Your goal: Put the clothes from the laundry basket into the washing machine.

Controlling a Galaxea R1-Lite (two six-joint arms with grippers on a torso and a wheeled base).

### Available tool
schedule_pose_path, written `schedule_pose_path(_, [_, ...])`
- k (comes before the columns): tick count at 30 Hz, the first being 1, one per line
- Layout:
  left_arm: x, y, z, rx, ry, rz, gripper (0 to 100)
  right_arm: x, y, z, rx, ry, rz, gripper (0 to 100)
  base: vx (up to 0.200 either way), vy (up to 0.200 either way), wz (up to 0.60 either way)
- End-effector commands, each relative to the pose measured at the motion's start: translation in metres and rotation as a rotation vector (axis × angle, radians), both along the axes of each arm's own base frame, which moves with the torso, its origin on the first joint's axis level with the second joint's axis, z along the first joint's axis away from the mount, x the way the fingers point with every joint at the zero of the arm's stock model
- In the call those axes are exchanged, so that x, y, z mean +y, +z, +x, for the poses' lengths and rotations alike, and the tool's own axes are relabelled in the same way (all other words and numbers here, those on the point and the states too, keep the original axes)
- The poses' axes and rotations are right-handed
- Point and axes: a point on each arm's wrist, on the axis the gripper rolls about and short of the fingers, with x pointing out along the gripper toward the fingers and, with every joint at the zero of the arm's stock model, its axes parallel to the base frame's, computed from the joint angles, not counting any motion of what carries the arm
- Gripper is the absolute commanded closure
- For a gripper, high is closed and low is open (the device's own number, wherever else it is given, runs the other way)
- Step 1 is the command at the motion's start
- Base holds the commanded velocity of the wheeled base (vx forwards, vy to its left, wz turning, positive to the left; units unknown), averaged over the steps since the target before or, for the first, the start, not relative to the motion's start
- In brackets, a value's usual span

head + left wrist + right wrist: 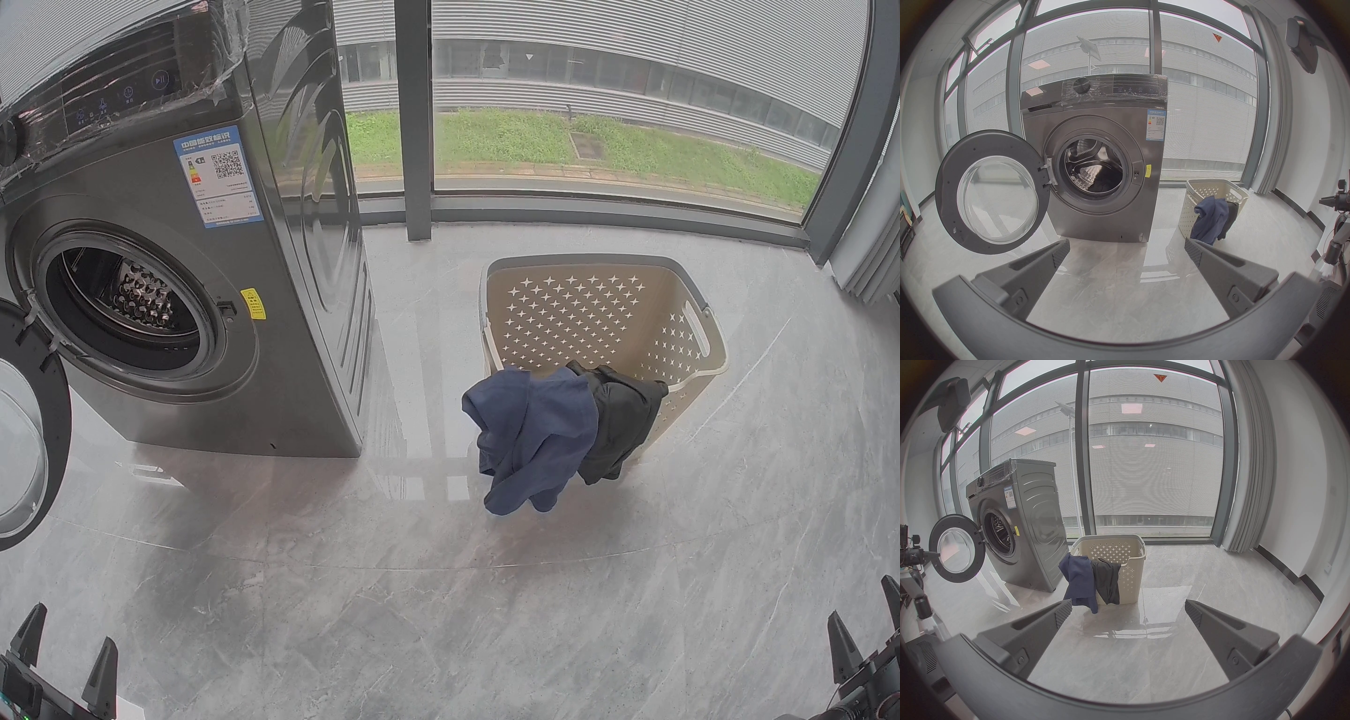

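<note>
A beige laundry basket (pixel 600 309) stands on the grey floor right of the washing machine (pixel 178 234). Over its near rim hang a blue garment (pixel 530 436) and a dark grey garment (pixel 619 417). The machine's round door (pixel 23 431) is swung wide and the drum (pixel 141 300) is exposed. In the left wrist view the drum (pixel 1094 166) holds something dark. My left gripper (pixel 66 647) sits low at the near left, open and empty. My right gripper (pixel 867 628) sits low at the near right, open and empty. Both are far from the basket (pixel 1113 561).
Tall windows (pixel 600 103) with a dark sill run behind the basket and machine. A curtain (pixel 867 244) hangs at the far right. Bare glossy floor (pixel 450 600) lies between the grippers, basket and machine. The open door (pixel 991 192) juts out left of the drum.
</note>
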Motion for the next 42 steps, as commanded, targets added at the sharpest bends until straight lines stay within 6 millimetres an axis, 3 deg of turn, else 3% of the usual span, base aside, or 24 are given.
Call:
schedule_pose_path(1, [0.0, -0.0051, 0.0002, 0.002, 0.0, -0.001, 0, 0.0, -0.0046, 0.0006, 0.008, 0.0, -0.001, 0, 0.2, 0.0, 0.0])
schedule_pose_path(13, [0.0, -0.0051, 0.0002, 0.002, 0.0, -0.003, 0, 0.0, -0.0046, 0.0006, 0.008, 0.0, -0.001, 0, 0.05, 0.0, 0.0])
schedule_pose_path(31, [0.0, -0.0051, 0.0003, 0.004, 0.001, -0.006, 0, 0.0, -0.0046, 0.0006, 0.008, 0.0, -0.001, 0, 0.0, -0.2, 0.0])
schedule_pose_path(42, [0.0, -0.0051, 0.0003, 0.004, 0.0, -0.003, 0, 0.0, -0.0046, 0.0006, 0.008, 0.0, 0.001, 0, 0.0, 0.0, 0.0])
